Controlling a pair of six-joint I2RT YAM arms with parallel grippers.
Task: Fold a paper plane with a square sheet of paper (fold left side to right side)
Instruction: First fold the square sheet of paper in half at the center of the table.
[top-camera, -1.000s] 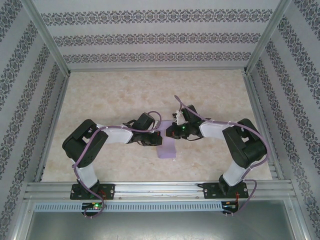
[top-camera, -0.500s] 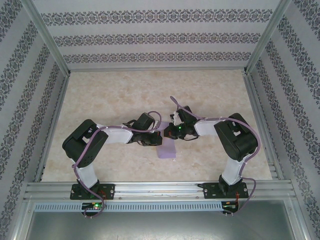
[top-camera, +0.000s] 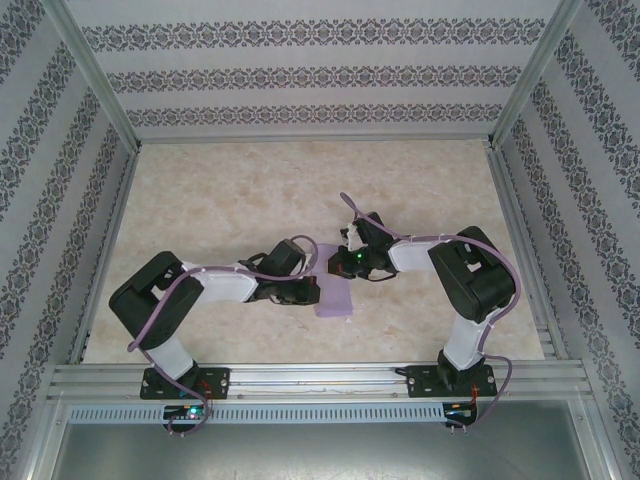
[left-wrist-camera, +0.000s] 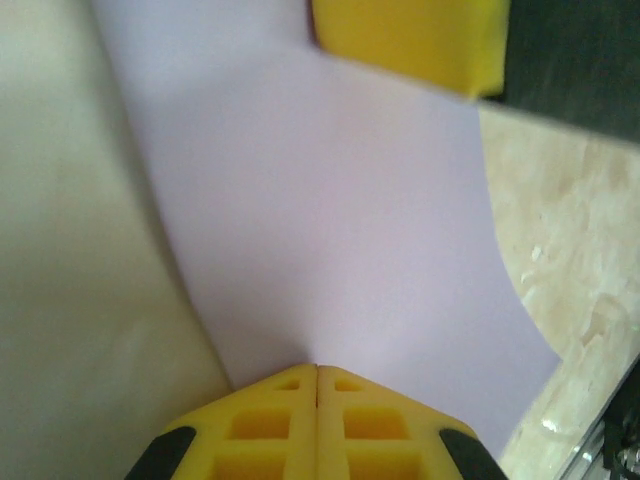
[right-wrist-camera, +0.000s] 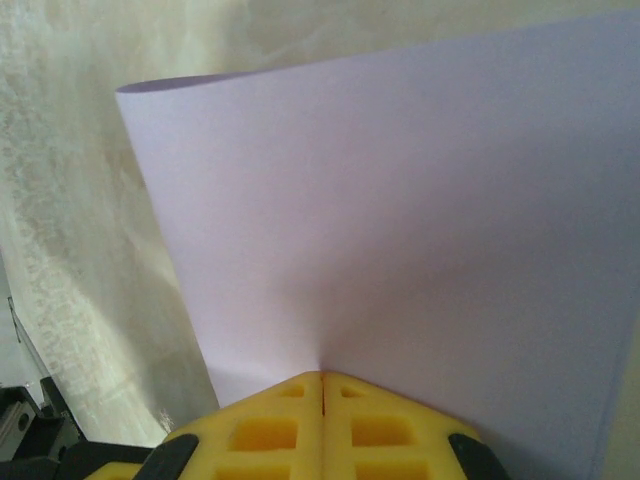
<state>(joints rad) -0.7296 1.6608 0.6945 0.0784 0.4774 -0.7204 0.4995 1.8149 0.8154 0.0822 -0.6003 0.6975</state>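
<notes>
The square sheet of paper (top-camera: 338, 303) is pale lilac and lies between the two arms near the table's middle, partly under the wrists. My left gripper (top-camera: 312, 290) is shut, its yellow fingertips (left-wrist-camera: 300, 385) pressed tip-first onto the sheet (left-wrist-camera: 320, 220). From the other side my right gripper (top-camera: 338, 266) is also shut, with its tips (right-wrist-camera: 345, 392) down on the lilac surface (right-wrist-camera: 400, 200). One yellow pad of the right gripper (left-wrist-camera: 410, 40) rests on the far part of the sheet. The paper's left edge (right-wrist-camera: 130, 92) curls up. No paper sits between either pair of jaws.
The marble-patterned tabletop (top-camera: 230, 190) stretches behind and to both sides of the arms. Patterned walls with aluminium posts (top-camera: 100, 80) enclose it on three sides. An aluminium rail (top-camera: 320, 378) carrying both arm bases runs along the near edge.
The right arm first swung left and folded in over the sheet. Then the left arm slid toward the near edge along the paper. Both grippers stayed shut.
</notes>
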